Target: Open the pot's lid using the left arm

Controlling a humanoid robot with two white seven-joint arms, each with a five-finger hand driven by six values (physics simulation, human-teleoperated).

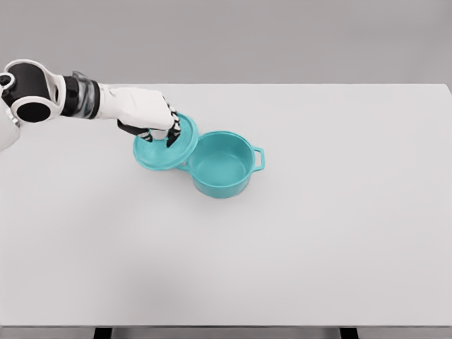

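Note:
A teal pot [221, 166] stands uncovered near the middle of the white table [318, 233], its inside showing and a side handle pointing right. Its teal lid [168, 146] sits tilted just left of the pot, the right edge leaning against the pot's rim. My left hand [157, 129] reaches in from the upper left and hangs over the lid, fingers curled down around the lid's knob, which the hand hides. The right arm is out of view.
The table's far edge runs just behind my left hand. Its front edge [226, 326] lies along the bottom of the view.

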